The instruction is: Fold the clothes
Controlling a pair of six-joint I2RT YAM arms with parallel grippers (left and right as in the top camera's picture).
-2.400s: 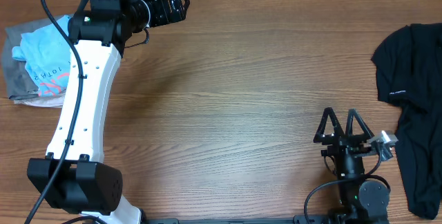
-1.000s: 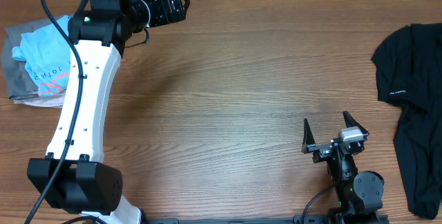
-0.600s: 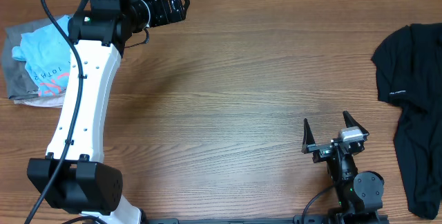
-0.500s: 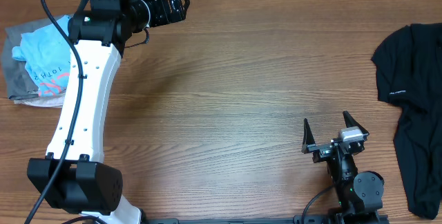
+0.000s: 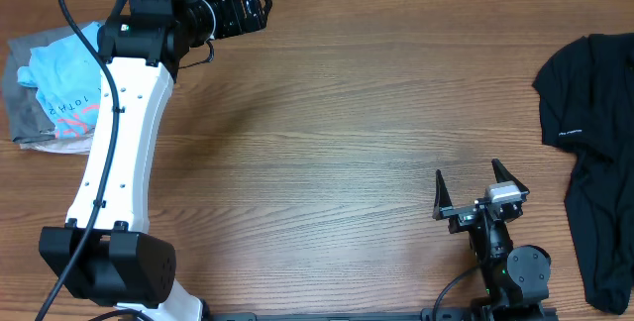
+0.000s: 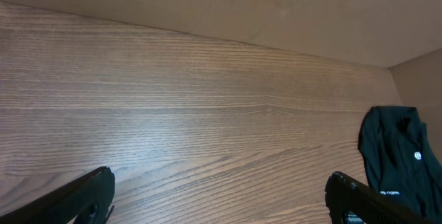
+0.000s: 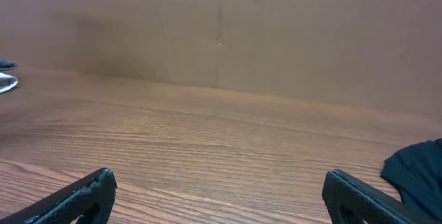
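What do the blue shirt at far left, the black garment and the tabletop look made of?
Blue shirt: soft matte knit, likely cotton; it lies crumpled in loose folds.
Black garment: matte, limp fabric, fibre unclear.
Tabletop: wood or wood-look laminate, visible grain, faint sheen.

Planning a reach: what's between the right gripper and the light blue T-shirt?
In the overhead view, mostly bare table lies between the right gripper and the light blue T-shirt; the left arm's white link crosses just beside the shirt.
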